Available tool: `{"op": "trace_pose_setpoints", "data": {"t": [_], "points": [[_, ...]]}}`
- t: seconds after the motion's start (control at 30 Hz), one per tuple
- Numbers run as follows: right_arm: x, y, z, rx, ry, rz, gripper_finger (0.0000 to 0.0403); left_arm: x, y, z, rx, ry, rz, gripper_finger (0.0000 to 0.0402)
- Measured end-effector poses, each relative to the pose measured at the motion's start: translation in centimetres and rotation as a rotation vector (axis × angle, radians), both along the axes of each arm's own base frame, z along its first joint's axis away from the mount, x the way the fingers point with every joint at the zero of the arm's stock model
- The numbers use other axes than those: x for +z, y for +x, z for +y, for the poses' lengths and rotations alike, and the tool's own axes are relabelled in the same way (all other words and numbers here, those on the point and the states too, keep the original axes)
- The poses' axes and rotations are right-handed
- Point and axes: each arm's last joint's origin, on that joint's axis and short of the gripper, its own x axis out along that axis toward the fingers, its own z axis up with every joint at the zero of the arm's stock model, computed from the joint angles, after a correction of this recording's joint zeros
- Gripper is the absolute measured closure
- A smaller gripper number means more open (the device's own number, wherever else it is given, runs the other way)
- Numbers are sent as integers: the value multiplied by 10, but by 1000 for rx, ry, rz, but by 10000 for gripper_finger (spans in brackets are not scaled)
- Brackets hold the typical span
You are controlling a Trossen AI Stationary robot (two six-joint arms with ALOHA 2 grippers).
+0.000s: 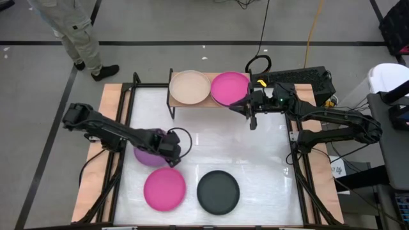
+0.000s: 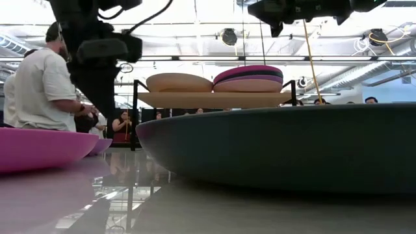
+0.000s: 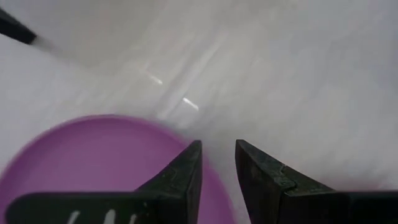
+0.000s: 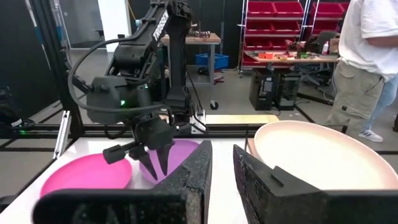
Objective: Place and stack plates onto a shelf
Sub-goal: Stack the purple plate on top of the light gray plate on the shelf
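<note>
On the table, a purple plate [image 1: 146, 156] rests flat beside a hot pink plate [image 1: 165, 189] and a black plate [image 1: 218, 191]. The light-wood shelf [image 1: 172, 101] at the far side carries a beige plate [image 1: 190, 87] and a pile topped by a hot pink plate [image 1: 229, 88]; in the low view the pile [image 2: 248, 78] shows dark and salmon layers below. My left gripper [image 3: 217, 158] hangs pointing down over the purple plate's right rim [image 3: 186, 140], its fingers a narrow gap apart. My right gripper [image 4: 222, 149] hovers by the shelf's right end, narrowly open and empty. My left gripper comes at the purple plate from above, one finger [image 3: 186, 174] over the rim and the other [image 3: 261, 177] outside it. I cannot tell whether either finger touches the plate, which lies flat on the table.
Wooden side strips [image 1: 96, 147] and black frame rails [image 1: 300, 166] run along both table sides. Bare white tabletop [image 1: 223, 144] lies between the shelf and the near plates. A person [image 1: 77, 32] stands beyond the far left corner; others show in the room behind.
</note>
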Motion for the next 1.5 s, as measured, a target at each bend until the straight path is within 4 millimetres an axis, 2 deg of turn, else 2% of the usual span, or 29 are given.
{"op": "trace_pose_setpoints", "data": {"t": [0.27,0.4,1.0,1.27,1.5], "points": [[-2,0,0,0,2,17,351,-15,1,7,149,-17,95,300],[-2,0,0,1,-5,18,351,-15,1,11,210,-29,95,300],[-2,0,0,1,-7,24,351,-16,4,10,249,-76,68,300],[-6,0,0,-2,-10,57,351,-35,13,7,200,-52,116,300],[-5,0,0,-3,-11,54,351,-42,15,9,239,-52,133,300]]}}
